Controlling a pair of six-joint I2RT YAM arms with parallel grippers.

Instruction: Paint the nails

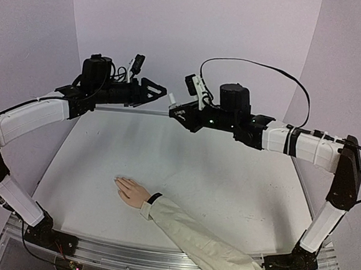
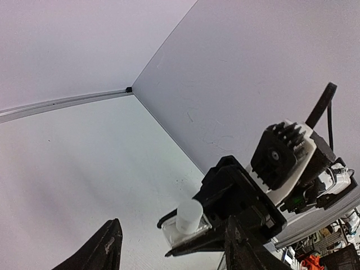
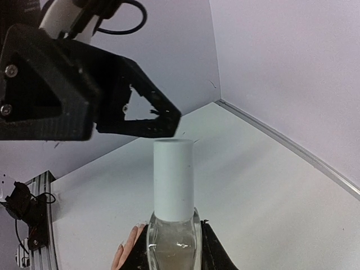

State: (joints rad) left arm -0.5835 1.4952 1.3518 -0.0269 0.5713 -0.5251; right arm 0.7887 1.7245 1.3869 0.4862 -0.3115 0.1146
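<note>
The right gripper [image 1: 177, 111] grips the bottle [image 3: 171, 242] upright in mid-air, apparently so the left gripper [image 1: 159, 96], jaws apart and empty, can take its white cap [image 3: 173, 180]. The nails [image 1: 118, 181] tip a hand [image 1: 133, 191] lying flat on the table [image 1: 240, 177] below.

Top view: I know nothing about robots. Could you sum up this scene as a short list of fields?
bottle: white cap on
right end effector: shut on bottle
left end effector: open, tips close to cap
hand: flat on table, apart from both arms
nails: too small to tell if painted
</note>
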